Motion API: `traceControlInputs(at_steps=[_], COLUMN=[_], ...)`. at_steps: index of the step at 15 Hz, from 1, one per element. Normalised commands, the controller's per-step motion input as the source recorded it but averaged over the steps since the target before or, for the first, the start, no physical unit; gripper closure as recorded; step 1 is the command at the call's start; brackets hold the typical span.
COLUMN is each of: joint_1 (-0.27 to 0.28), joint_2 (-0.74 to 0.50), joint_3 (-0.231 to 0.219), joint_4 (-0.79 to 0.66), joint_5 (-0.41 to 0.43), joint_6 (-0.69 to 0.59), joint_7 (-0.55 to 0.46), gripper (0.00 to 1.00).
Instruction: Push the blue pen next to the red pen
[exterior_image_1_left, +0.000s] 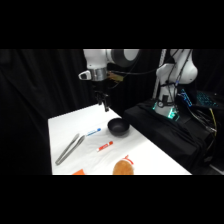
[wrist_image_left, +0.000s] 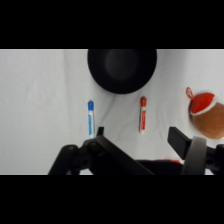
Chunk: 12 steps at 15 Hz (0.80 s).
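On the white table (exterior_image_1_left: 65, 125) there were 2 pens: 1 blue pen (exterior_image_1_left: 93, 132) and 1 red pen (exterior_image_1_left: 105, 146), and the wrist view confirmed the same 2, blue (wrist_image_left: 90, 118) and red (wrist_image_left: 142, 114). There was 1 black bowl (exterior_image_1_left: 118, 127), seen again from the wrist (wrist_image_left: 122, 69). There was 1 pair of silver tongs (exterior_image_1_left: 69, 148), side view only. There was 1 orange-brown round object (exterior_image_1_left: 123, 167) at the front edge, and 1 small orange thing (exterior_image_1_left: 78, 172) cut off beside it, too little showing to name. Overhead, 1 arm carried 1 gripper (exterior_image_1_left: 105, 106).
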Motion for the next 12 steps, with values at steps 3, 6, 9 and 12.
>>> traceControlInputs(at_steps=[3,6,9,12], joint_1=[-0.138,-0.135,-0.143,-0.148], joint_2=[0.23,0.3,0.36,0.39], joint_3=[-0.072,-0.044,-0.022,0.007], joint_4=[0.29,0.34,0.39,0.39], joint_5=[-0.016,0.014,0.061,0.113], joint_6=[0.09,0.15,0.15,0.16], joint_7=[-0.43,-0.4,-0.3,-0.23], gripper=[0.0,0.0,0.0,0.0])
